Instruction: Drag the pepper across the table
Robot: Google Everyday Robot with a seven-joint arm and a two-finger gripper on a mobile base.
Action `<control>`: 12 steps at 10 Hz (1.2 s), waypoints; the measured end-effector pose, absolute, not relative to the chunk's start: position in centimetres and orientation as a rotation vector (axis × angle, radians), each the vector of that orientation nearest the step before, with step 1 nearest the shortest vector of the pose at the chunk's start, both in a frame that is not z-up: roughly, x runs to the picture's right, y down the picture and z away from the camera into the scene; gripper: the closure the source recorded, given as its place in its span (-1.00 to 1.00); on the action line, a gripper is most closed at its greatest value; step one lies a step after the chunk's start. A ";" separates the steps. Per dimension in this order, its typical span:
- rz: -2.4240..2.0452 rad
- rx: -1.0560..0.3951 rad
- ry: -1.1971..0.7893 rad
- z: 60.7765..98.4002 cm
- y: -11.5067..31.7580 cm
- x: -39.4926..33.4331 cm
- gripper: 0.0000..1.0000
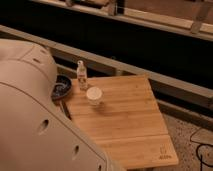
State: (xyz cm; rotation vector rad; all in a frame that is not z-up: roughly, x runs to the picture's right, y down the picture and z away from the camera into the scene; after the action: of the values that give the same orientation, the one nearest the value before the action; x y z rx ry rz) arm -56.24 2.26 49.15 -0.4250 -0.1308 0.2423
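The bamboo-coloured table (125,125) fills the middle and right of the camera view, with its small dark logo (163,153) near the front right corner. The pepper is hidden or out of view. My gripper is not in view. Only the big white arm housing (30,115) shows, covering the left side of the picture and the table's left part.
A small clear bottle (81,75) stands at the table's far left. A white cup (93,95) stands just in front of it. A dark frying pan is partly hidden by the arm. A rail and a dark wall run behind the table.
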 end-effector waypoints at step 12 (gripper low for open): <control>0.208 -0.426 -0.147 48.4 3.1 -57.1 -0.46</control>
State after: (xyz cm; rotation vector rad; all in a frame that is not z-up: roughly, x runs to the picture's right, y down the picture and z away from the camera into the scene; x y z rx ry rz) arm -57.10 3.13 48.39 -0.4259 -0.1471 0.2081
